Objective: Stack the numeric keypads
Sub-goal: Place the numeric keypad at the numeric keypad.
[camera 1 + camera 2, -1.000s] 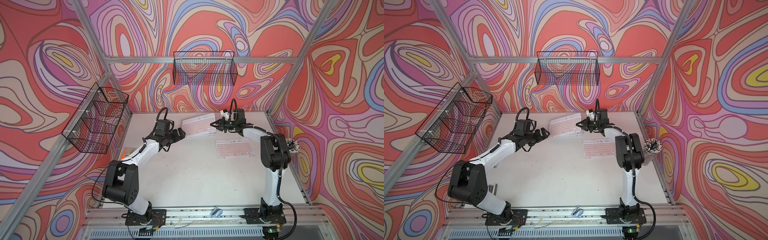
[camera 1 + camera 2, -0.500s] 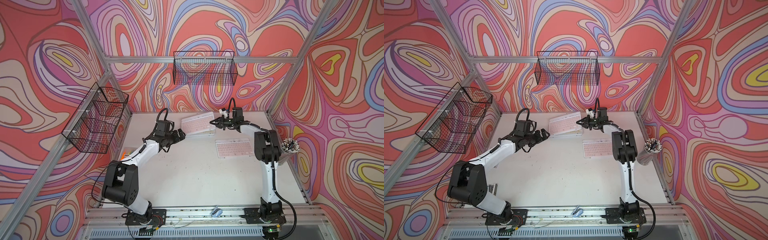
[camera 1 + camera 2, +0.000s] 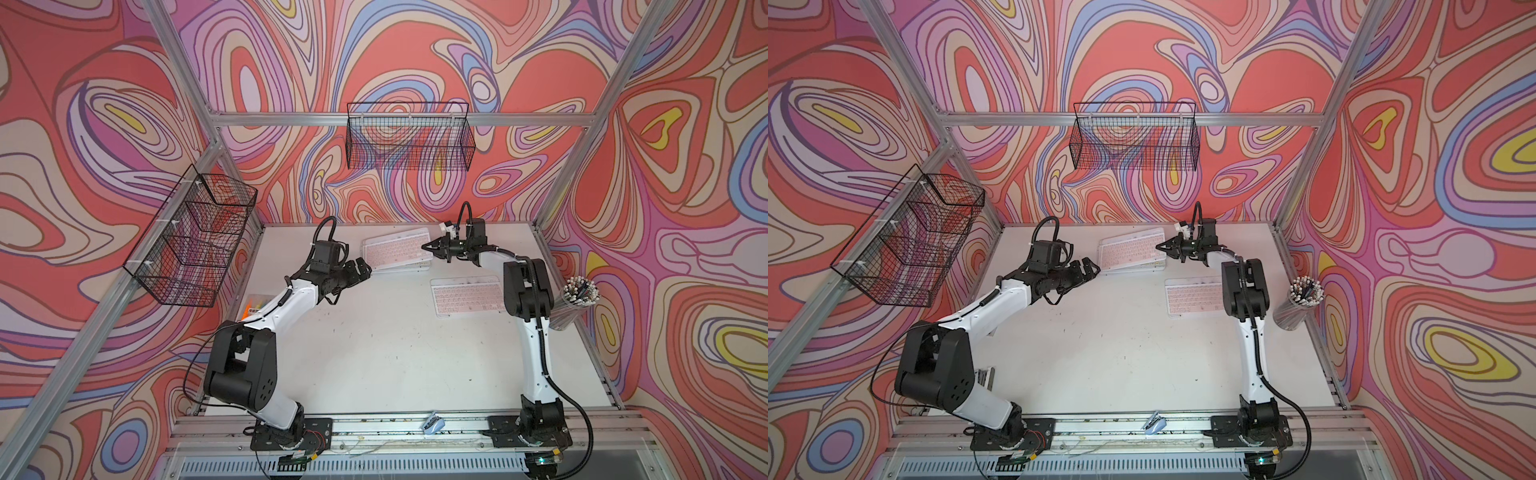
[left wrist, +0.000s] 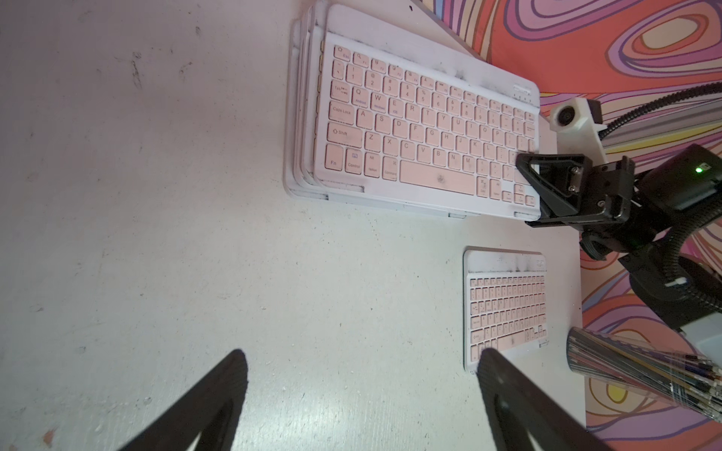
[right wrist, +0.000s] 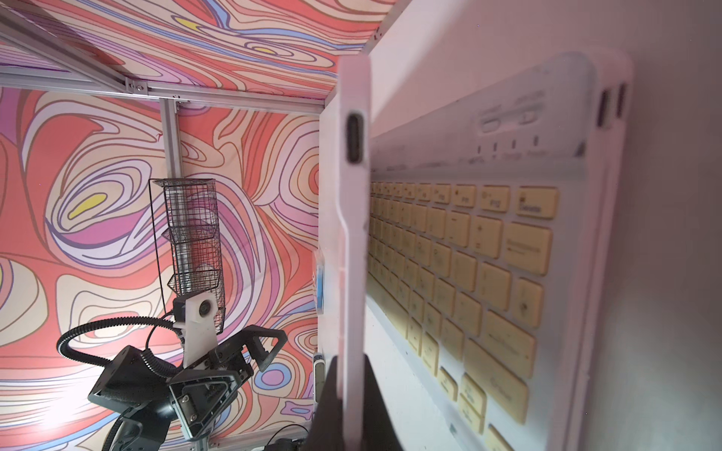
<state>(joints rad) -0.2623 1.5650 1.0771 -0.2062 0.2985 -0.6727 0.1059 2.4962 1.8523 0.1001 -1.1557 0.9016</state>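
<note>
Most of the keypads look gathered into a pile (image 3: 392, 267) at the back of the worktop (image 3: 395, 357). One pink keypad (image 3: 467, 296) lies flat on its own near the right arm, not yet stacked. The right jaws are clamped on the end of the pile's top pink keypad (image 4: 426, 125), raising that end off the yellow keypad (image 5: 469, 273) beneath. The left jaws stand wide apart, empty, just beside the pile's other end. The slim pale frames look scuffed.

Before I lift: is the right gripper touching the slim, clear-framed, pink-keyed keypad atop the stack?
Touching. The right wrist view shows the right gripper clamped on the thin edge of the pink-keyed keypad, fingers against both faces, no gap.
</note>
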